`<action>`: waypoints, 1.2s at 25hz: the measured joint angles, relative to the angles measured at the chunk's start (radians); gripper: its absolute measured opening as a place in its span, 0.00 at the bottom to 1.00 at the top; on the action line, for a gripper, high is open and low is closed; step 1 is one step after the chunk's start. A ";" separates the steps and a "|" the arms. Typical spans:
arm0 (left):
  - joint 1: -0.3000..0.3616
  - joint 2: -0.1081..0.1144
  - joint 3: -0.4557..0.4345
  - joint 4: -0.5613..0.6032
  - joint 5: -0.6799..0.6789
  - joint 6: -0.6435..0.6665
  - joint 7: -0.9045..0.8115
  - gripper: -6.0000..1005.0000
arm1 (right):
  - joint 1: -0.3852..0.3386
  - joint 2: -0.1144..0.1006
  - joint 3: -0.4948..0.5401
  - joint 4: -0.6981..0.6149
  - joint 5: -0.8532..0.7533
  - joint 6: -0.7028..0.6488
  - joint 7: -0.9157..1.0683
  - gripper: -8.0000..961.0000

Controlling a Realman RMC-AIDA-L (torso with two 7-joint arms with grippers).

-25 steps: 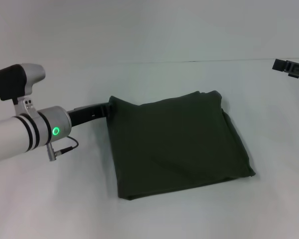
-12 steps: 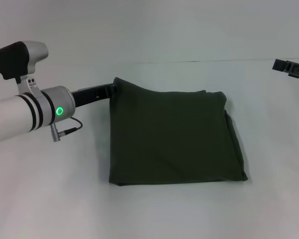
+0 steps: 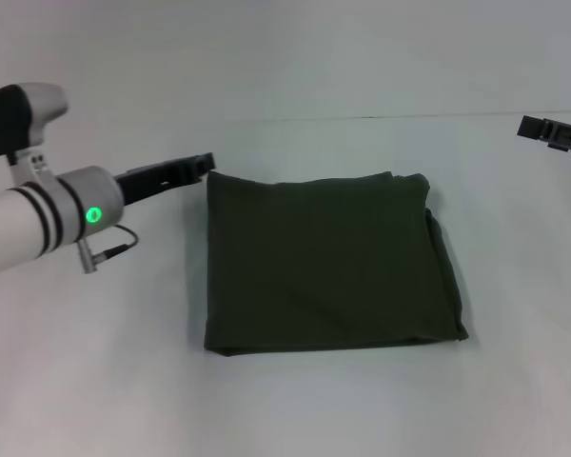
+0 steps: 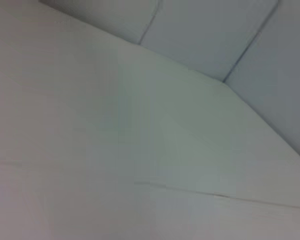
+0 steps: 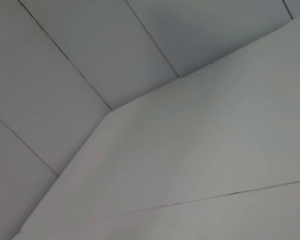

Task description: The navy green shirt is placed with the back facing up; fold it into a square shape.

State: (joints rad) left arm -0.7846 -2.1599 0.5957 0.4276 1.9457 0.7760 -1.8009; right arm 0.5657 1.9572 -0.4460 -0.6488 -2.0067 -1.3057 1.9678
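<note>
The navy green shirt (image 3: 328, 262) lies flat on the white table (image 3: 295, 409) in the head view, folded into a near-square with its plain side up. My left gripper (image 3: 202, 165) hovers just off the shirt's far left corner, apart from the cloth, nearly closed and holding nothing. At the far right edge of the view, my right gripper (image 3: 554, 133) stays well away from the shirt. Neither wrist view shows the shirt; both show only the bare table surface and wall panels.
The white table's far edge (image 3: 362, 118) meets a pale wall behind the shirt. A thin cable (image 3: 114, 249) loops from my left wrist, above the table on the left.
My left gripper let go of the shirt's far left corner and drew back to the left. The raised corner dropped flat, and the cloth settled into a squarer shape.
</note>
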 joint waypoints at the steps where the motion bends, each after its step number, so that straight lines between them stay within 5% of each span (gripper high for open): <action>1: 0.011 0.000 -0.005 0.014 -0.004 -0.001 -0.003 0.17 | 0.000 0.000 -0.001 0.000 0.000 0.000 -0.002 0.95; 5: 0.102 -0.003 -0.033 0.127 -0.064 0.069 -0.009 0.23 | 0.000 0.000 0.002 -0.004 0.006 -0.006 -0.014 0.95; 10: 0.237 -0.010 -0.038 0.261 -0.201 0.468 0.048 0.42 | -0.023 0.002 0.007 -0.003 0.110 -0.146 -0.125 0.96; 14: 0.308 -0.010 -0.039 0.324 -0.226 0.803 0.121 0.58 | -0.049 0.031 0.004 -0.004 0.200 -0.319 -0.259 0.96; 18: 0.349 -0.009 -0.040 0.348 -0.208 0.973 0.212 0.70 | -0.057 0.079 -0.011 -0.010 0.201 -0.436 -0.387 0.96; 23: 0.374 -0.010 -0.042 0.370 -0.098 1.051 0.288 0.84 | -0.056 0.128 -0.129 0.016 0.151 -0.459 -0.547 0.96; 30: 0.389 -0.013 -0.042 0.348 0.052 1.060 0.358 0.96 | -0.047 0.130 -0.332 0.068 0.137 -0.402 -0.617 0.96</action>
State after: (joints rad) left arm -0.3960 -2.1732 0.5536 0.7758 1.9973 1.8358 -1.4427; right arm 0.5183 2.0872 -0.7775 -0.5809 -1.8697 -1.7079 1.3512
